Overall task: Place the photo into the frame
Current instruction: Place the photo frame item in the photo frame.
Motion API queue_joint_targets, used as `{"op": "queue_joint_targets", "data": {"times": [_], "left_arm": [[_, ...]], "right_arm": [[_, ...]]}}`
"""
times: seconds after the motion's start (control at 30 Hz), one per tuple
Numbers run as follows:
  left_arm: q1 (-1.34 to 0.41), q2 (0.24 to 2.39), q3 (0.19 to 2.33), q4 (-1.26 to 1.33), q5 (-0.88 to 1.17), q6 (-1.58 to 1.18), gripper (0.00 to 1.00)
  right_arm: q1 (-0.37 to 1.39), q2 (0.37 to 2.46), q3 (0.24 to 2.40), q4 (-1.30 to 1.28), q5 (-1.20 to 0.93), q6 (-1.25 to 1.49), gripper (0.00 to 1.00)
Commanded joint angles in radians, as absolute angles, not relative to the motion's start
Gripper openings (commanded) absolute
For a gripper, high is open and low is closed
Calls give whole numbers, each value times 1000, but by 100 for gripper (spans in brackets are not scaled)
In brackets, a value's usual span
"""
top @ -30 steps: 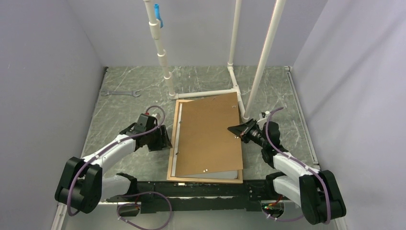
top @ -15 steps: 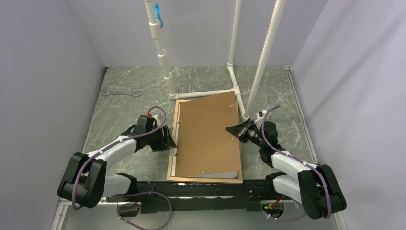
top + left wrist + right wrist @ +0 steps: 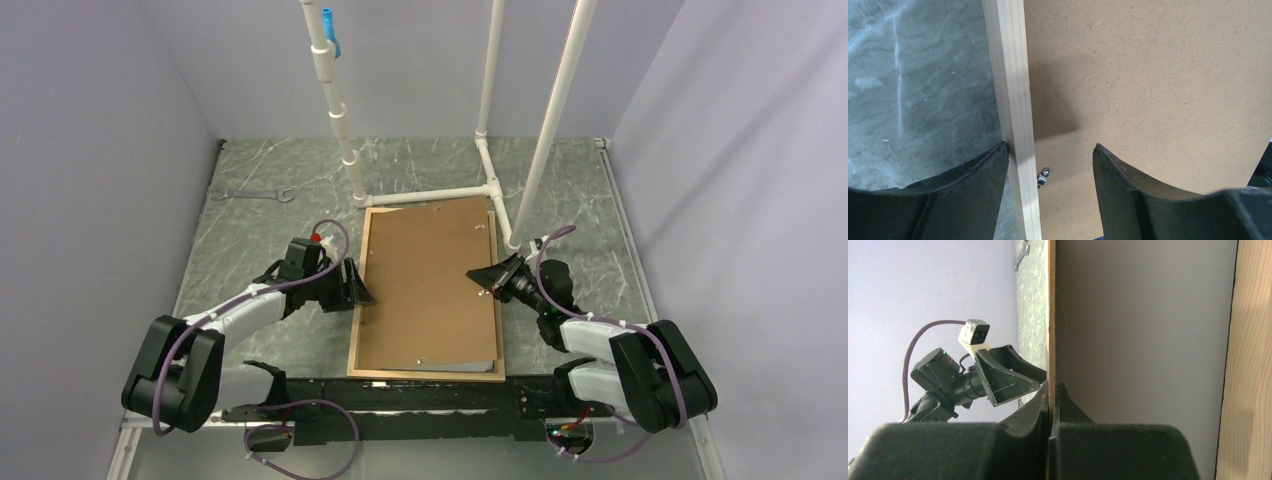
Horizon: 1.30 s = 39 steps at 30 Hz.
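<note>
Over the last second the right gripper (image 3: 1052, 387) has pushed leftward, and the plain brown hardboard backing panel (image 3: 430, 280) it holds has shifted with it over the frame, still looking a little skewed. Its jaws are pinched tight on the panel's thin right edge, which looks raised a little off the rail beneath.

The left gripper (image 3: 1050, 150) has crept in too. It now stands with its jaws well apart, straddling the left rail of the large rectangular frame of thin light-coloured wooden strips (image 3: 1010, 75). One finger touches the rail's outer side and the other hangs over the hardboard. It grips nothing. A small metal tab (image 3: 1044, 175) pokes out between rail and panel.

The frame lies flat on the grey marbled table (image 3: 260, 240), just in front of the white pipe structure (image 3: 430, 195). A spanner (image 3: 250, 194) sits well apart at the far left.

A pale grey strip showing under the panel's near edge is, I'd judge, the blank back of the large rectangular photo print (image 3: 460, 367), lying face down inside the frame; the rest is hidden.

If so, the photo is already in. The panel must yet be lowered flush within the rails, and the tabs perhaps turned.
</note>
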<state>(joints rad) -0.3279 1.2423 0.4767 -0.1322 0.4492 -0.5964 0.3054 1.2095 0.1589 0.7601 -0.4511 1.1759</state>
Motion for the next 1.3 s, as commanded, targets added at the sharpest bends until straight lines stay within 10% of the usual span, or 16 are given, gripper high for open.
{"op": "queue_joint_targets", "data": {"times": [0.0, 0.37, 1.0, 1.27], "left_arm": [[-324, 1252, 466, -63, 502, -607, 66], [-324, 1238, 468, -72, 502, -598, 66], [-324, 1244, 475, -119, 463, -573, 66], [-324, 1243, 475, -136, 449, -567, 66]], "right_arm": [[344, 1233, 120, 818, -432, 1150, 0], [369, 1248, 126, 710, -387, 1076, 1], [423, 1187, 414, 121, -260, 882, 79], [481, 1230, 508, -31, -186, 865, 94]]}}
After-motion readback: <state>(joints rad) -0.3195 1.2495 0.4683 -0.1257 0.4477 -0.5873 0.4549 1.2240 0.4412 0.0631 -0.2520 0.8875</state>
